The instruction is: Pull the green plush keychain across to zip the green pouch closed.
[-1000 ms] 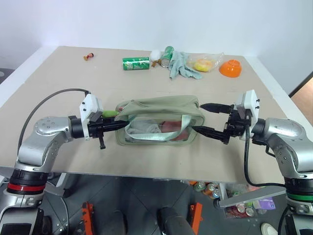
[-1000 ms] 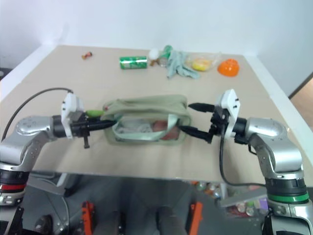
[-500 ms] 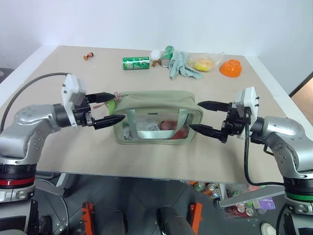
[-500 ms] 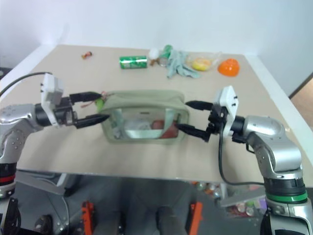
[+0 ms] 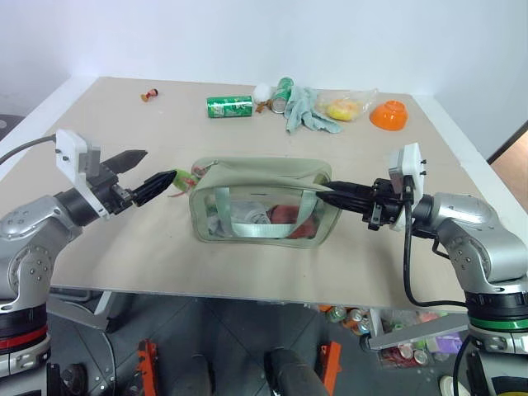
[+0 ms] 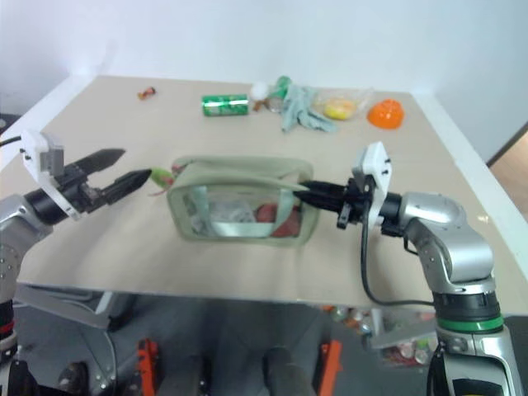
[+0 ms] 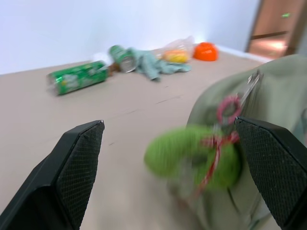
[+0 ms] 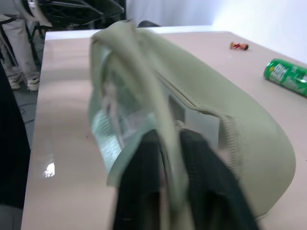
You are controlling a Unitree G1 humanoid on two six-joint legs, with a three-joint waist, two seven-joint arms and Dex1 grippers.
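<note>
Spread-apart black fingers point(image 7: 76, 163) frame the green plush keychain point(image 7: 192, 155) hanging off the green pouch point(image 7: 273, 96).

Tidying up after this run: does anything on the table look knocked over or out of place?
Yes. At the far edge a green can lies on its side, and a second can is tipped beside a crumpled glove. An orange bowl sits upside down. The green pouch stands upright.

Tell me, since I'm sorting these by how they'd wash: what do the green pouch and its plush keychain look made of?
The green pouch looks like matte woven fabric, pale sage, with stitched seams; its side panels look like clear, glossy plastic, since the contents show through. The green plush keychain looks like soft, fuzzy lime pile, probably synthetic, tied with pink-red string.
</note>
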